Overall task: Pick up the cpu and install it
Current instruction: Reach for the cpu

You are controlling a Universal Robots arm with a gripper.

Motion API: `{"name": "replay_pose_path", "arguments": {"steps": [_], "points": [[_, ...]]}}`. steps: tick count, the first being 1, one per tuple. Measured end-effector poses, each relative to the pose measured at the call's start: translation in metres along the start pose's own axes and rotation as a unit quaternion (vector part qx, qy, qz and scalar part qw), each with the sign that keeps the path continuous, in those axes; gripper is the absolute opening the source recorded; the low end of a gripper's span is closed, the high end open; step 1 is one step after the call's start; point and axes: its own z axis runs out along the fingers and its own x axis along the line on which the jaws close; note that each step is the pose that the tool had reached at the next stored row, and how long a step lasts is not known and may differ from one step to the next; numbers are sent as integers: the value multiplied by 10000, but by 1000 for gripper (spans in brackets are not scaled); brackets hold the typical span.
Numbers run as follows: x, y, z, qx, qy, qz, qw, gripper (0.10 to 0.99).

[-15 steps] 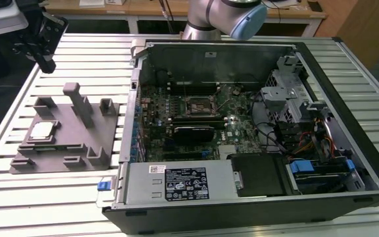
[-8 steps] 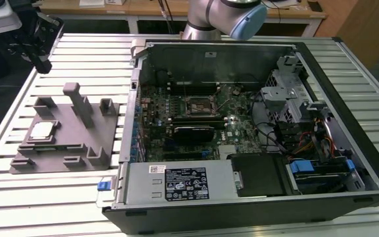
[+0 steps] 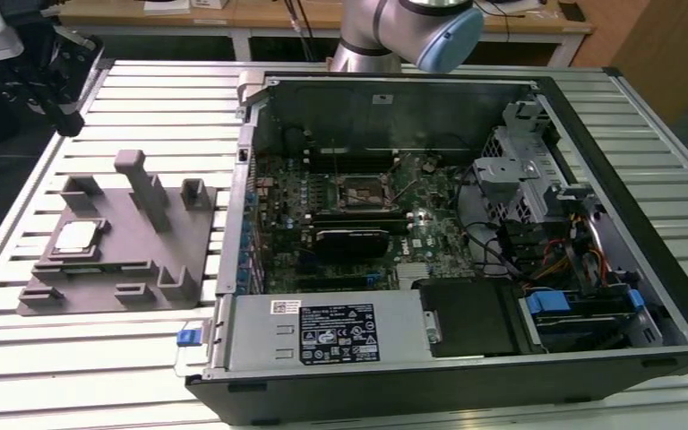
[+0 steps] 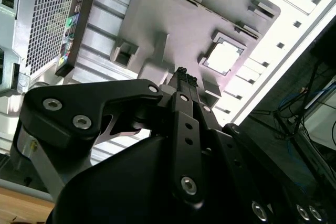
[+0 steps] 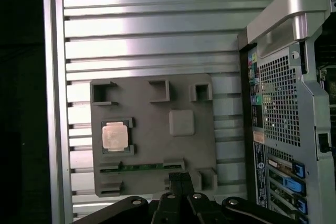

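In both wrist views the jaws are sitting closest to the lens, their dark fingertips (image 5: 181, 178) pressed together and gripping nothing. They are hanging above one edge of the grey block fixture (image 5: 152, 129), close to a slot where a thin green strip (image 5: 142, 167) is lying.

Beyond the fingertips, the cpu (image 5: 114, 135) is resting flat in a square recess of the fixture with its pale metal top facing up, and it is clear of the jaws. The second wrist view is showing the same chip (image 4: 224, 57) glaring bright in its pocket on the fixture (image 4: 157, 19).

In the exterior view the cpu (image 3: 76, 237) is lying toward the exterior view's left side of the fixture (image 3: 129, 242), among the upright posts. The fixture is standing on the ribbed aluminium bench (image 3: 141, 90), just beside the open computer case (image 3: 380, 116), which is lying on its side to the exterior view's right.

Deeper inside the case, the dark square socket (image 3: 357, 190) is sitting near the middle of the motherboard, with nothing silvery in it. Behind the case, the arm (image 3: 404, 31) is rising out of the picture, and a wooden desk (image 3: 201, 13) is standing farthest back.
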Motion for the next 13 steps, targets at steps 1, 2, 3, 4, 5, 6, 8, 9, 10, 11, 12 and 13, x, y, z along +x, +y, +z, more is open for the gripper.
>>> {"name": "replay_pose_path", "arguments": {"steps": [1,2,3,4,5,6,8,9,10,11,12,13], "points": [[12,-2,10,-1,-1,0,10000,106],[24,-4,20,-1,-1,0,10000,106],[47,-7,42,0,1,0,10000,106],[78,-10,69,0,4,0,10000,106],[95,-12,83,0,5,0,10000,106],[114,-14,99,0,6,1,10000,106],[150,-18,132,1,9,1,10000,106],[170,-21,150,1,10,1,10000,106],[190,-23,168,0,10,1,10000,106],[210,-25,185,0,12,1,10000,106],[233,-28,202,1,13,1,10000,106],[255,-30,220,1,14,1,10000,106]]}}
